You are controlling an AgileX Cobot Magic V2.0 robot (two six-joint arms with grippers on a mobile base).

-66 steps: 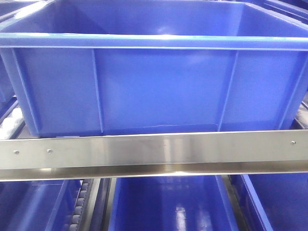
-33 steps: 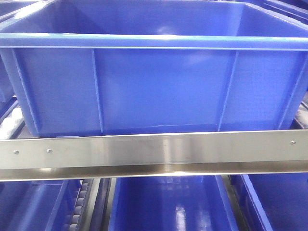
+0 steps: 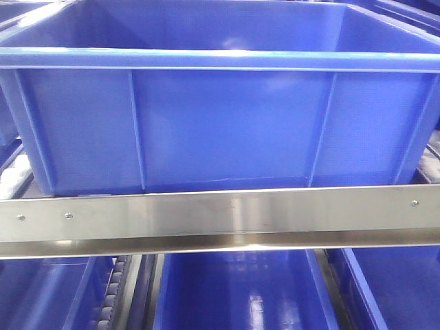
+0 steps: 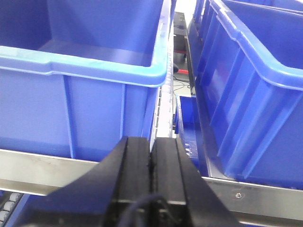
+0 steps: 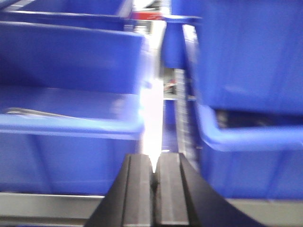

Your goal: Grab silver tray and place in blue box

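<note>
The blue box [image 3: 220, 130] fills the exterior front-facing view, standing on a shelf behind a steel rail [image 3: 220, 216]; the part of its inside that shows holds nothing. My left gripper [image 4: 151, 142] is shut with nothing between its fingers, aimed at the gap between two blue crates. My right gripper [image 5: 154, 163] is also shut and holds nothing, in a blurred view. A thin silvery edge [image 5: 33, 112] lies inside the left crate there; it is too blurred to tell whether it is the silver tray.
Blue crates stand side by side on roller racks: one left [image 4: 94, 109] and one right [image 4: 255, 94] of my left gripper, with a narrow gap between. More crates [image 3: 234, 295] sit on the level below the rail.
The scene in the exterior front-facing view has slid a few pixels to the left. Nothing was taken hold of or let go.
</note>
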